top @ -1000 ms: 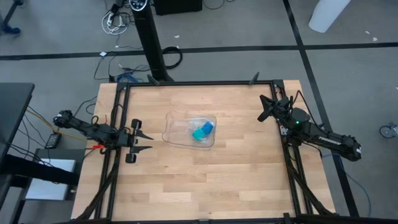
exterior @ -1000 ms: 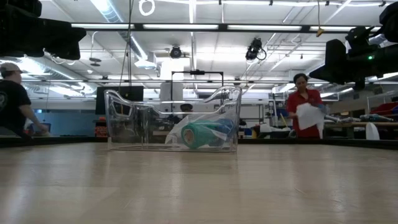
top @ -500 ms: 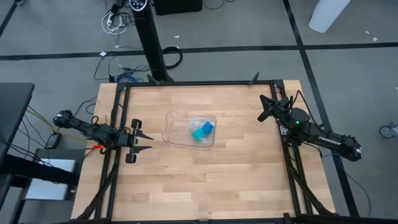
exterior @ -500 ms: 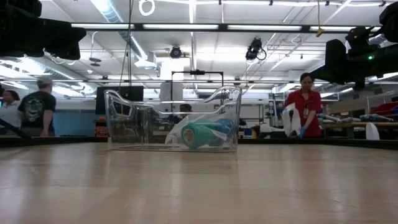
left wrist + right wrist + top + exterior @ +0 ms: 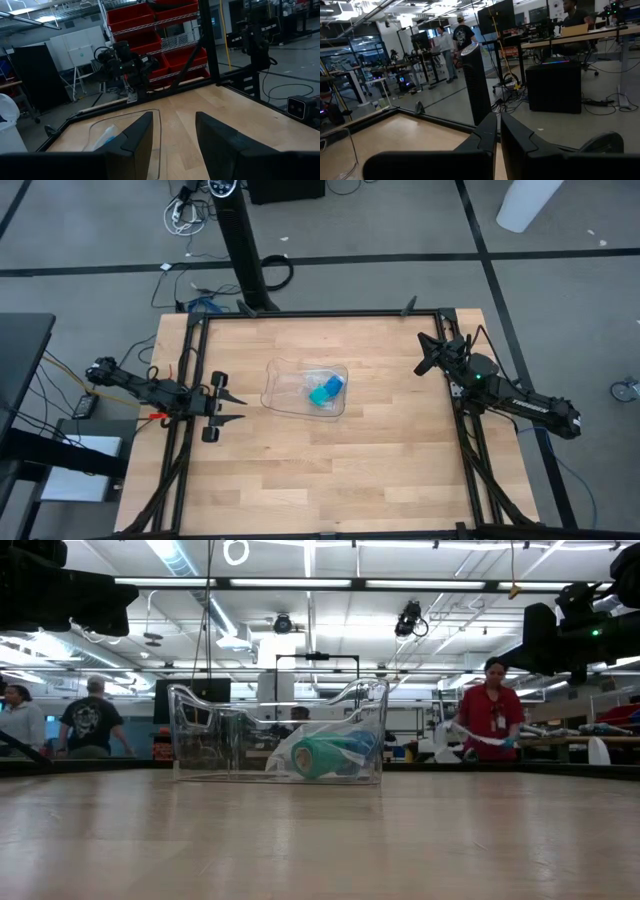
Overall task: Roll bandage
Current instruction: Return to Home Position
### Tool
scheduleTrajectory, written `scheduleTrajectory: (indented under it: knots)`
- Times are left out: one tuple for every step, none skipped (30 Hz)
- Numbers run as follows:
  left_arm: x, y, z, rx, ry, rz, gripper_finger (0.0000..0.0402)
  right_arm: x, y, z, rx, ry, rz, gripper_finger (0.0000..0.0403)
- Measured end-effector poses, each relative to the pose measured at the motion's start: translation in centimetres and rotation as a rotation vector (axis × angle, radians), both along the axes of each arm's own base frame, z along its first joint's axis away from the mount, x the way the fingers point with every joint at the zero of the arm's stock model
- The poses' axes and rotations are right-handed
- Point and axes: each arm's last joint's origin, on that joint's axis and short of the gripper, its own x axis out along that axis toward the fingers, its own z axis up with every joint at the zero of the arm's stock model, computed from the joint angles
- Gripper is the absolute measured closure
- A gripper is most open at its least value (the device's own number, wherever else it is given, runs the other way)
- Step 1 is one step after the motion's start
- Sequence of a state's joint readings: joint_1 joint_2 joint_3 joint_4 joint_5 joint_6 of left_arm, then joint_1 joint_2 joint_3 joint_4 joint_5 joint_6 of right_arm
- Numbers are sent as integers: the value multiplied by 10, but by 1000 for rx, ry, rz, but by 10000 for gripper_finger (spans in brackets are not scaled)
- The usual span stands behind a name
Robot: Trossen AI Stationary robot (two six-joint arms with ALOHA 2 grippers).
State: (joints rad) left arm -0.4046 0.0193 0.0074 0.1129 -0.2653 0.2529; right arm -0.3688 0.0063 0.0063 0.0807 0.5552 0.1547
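Observation:
The bright blue bandage (image 5: 334, 385) lies as a small bundle inside a clear plastic tray (image 5: 283, 385) at the table's middle, next to a teal-green bandage roll. In the low view the blue bandage (image 5: 366, 746) shows behind the teal roll (image 5: 322, 756), with clear wrapping around them. My left gripper (image 5: 240, 408) is open and empty at the table's left edge, pointing toward the tray (image 5: 125, 125). My right gripper (image 5: 420, 352) is at the far right edge, its fingers (image 5: 490, 131) together and empty.
Black frame rails (image 5: 190, 380) run along the table's left, far and right edges. Bare wood (image 5: 330, 470) lies between the tray and the near edge. People stand and walk in the room behind the table (image 5: 490, 710).
Neither arm nor the things in the tray have moved. Only the people in the room behind the table have walked.

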Motion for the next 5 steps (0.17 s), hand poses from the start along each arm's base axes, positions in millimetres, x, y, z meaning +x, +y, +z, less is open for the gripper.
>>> scheduleTrajectory:
  knots:
    - [0,0,0,0,0,0,245,0,0,0,0,0,0,380]
    - [0,0,0,0,0,0,245,0,0,0,0,0,0,380]
    - [0,0,0,0,0,0,245,0,0,0,0,0,0,380]
    - [0,0,0,0,0,0,245,0,0,0,0,0,0,380]
    - [0,0,0,0,0,0,245,0,0,0,0,0,0,380]
